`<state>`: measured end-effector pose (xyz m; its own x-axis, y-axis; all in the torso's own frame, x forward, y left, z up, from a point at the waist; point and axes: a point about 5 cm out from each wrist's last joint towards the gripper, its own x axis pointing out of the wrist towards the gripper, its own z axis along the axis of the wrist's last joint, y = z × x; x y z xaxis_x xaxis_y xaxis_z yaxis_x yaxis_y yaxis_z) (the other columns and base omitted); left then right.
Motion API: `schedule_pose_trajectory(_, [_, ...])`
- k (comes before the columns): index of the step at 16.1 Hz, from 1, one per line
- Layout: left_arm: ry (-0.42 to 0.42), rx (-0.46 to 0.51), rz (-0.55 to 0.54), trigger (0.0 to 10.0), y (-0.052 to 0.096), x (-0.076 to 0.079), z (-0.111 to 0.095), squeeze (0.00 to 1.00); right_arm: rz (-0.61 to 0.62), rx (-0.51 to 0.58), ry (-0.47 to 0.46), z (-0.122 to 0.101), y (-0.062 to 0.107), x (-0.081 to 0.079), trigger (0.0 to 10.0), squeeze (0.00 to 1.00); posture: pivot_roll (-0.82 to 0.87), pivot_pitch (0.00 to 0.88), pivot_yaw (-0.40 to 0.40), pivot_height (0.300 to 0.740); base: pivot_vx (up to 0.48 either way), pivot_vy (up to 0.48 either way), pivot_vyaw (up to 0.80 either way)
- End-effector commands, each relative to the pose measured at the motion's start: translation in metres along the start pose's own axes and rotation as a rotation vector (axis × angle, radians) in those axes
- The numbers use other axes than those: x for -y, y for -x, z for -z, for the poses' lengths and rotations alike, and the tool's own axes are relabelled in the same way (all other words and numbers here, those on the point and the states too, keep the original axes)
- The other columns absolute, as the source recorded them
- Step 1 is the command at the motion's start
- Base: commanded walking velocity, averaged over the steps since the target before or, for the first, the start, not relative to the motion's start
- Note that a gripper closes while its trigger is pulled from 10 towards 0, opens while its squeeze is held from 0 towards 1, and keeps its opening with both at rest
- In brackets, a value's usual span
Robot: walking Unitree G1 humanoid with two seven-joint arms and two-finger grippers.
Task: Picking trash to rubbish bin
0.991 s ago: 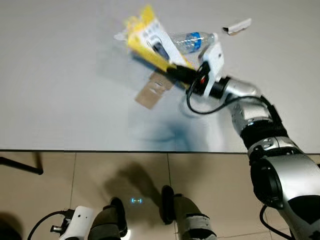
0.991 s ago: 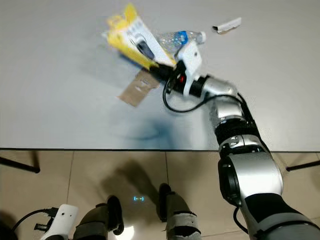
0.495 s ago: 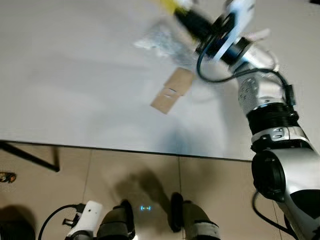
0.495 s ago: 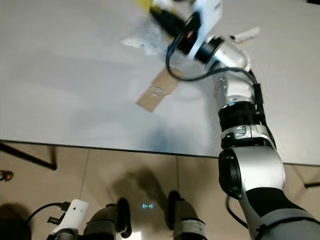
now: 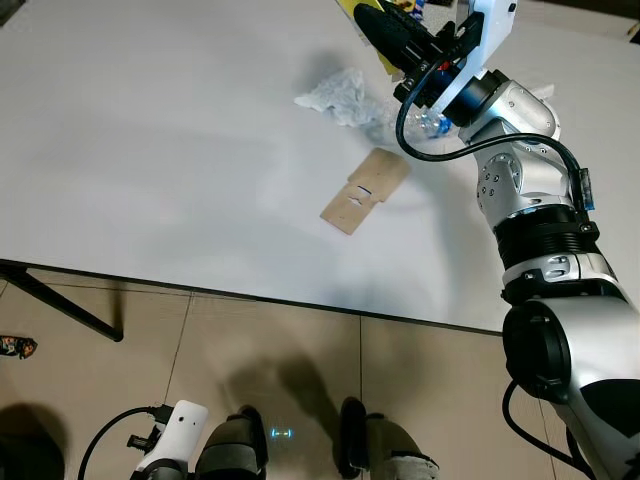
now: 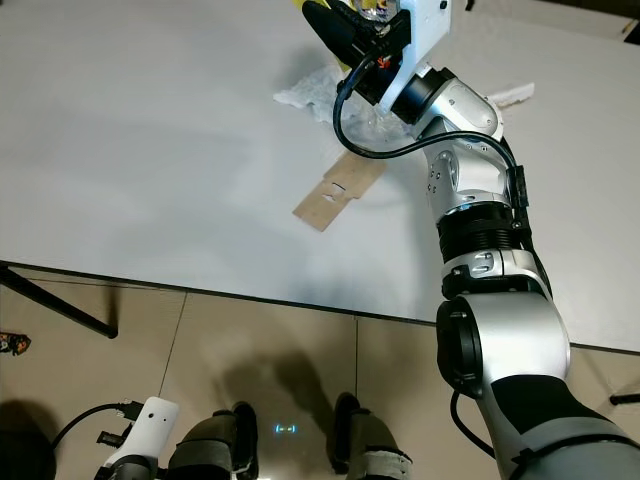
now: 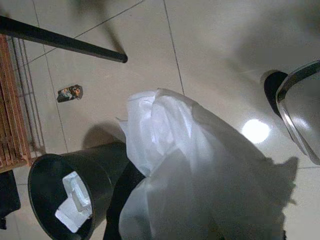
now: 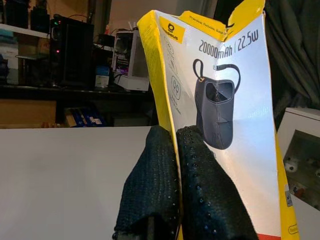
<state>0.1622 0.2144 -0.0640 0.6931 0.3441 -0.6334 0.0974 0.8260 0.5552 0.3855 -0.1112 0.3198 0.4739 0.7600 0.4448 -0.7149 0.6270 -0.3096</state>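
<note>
My right gripper (image 8: 176, 134) is shut on a yellow and white power-bank box (image 8: 235, 100), its black fingers (image 8: 150, 180) pinching the box's lower edge. From the head, that gripper (image 5: 385, 25) is raised above the far side of the white table (image 5: 150, 150), and a sliver of the yellow box (image 5: 350, 6) is cut off by the top edge. On the table lie a crumpled clear wrapper (image 5: 340, 95), a brown cardboard strip (image 5: 365, 190) and a plastic bottle (image 5: 430, 122) partly behind the arm. My left arm (image 5: 170, 445) hangs low by my legs. A black bin (image 7: 65, 200) holds white trash.
A white plastic bag (image 7: 190, 165) hangs close before the left wrist camera, next to the bin. A scrap of white paper (image 5: 540, 90) lies on the table's right. A black table leg (image 5: 60, 300) slants over the tiled floor, where a small wrapper (image 7: 70, 92) lies.
My right arm has lifted the yellow box off the table and up toward the far side. The bottle, wrapper and cardboard stay on the table. The camera view has shifted.
</note>
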Motion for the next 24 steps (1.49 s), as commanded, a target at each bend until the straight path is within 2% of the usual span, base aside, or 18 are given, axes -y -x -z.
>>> schedule_pose_trajectory(1, [0.084, 0.327, -0.035, 10.0, -0.0102, -0.0044, -0.0935, 0.00, 0.014, 0.016, 0.004, -0.0041, 0.0027, 0.0030, 10.0, 0.00, 0.05, 0.129, -0.211, 0.740, 0.000, 0.000, 0.00])
schedule_pose_trajectory(24, [0.081, 0.335, -0.033, 10.0, -0.0119, -0.0046, -0.0960, 0.00, 0.035, 0.023, -0.004, -0.0050, 0.0033, 0.0034, 10.0, 0.00, 0.05, 0.124, -0.206, 0.740, 0.000, 0.000, 0.00])
